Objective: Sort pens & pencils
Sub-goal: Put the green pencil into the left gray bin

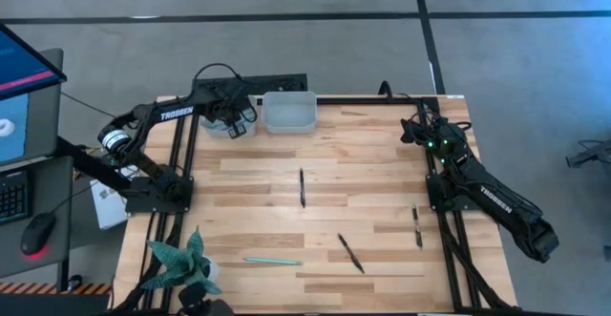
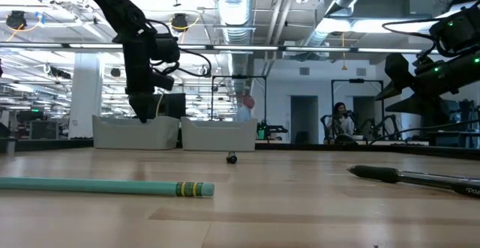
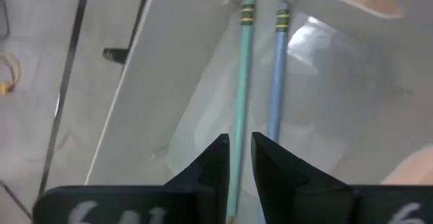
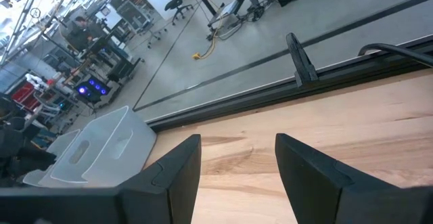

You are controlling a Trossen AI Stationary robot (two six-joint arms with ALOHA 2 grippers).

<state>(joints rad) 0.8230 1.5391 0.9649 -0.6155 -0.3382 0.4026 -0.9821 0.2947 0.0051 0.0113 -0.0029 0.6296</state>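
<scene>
Your left gripper (image 3: 238, 153), jaws narrowly parted above the teal pencil (image 3: 241, 95), hangs over the upper-left bin (image 1: 221, 123). The pencil runs lengthwise beside the blue pencil (image 3: 277, 68). Your right gripper (image 4: 237, 163) waits wide and empty.

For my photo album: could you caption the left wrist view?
Left gripper above a white bin holding a teal pencil and a blue pencil.

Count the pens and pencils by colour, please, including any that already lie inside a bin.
Black pens: 3, all on the table
Teal or light-blue pencils: 3, one on the table, two in the bin: one teal, one light blue
Total: 6
</scene>
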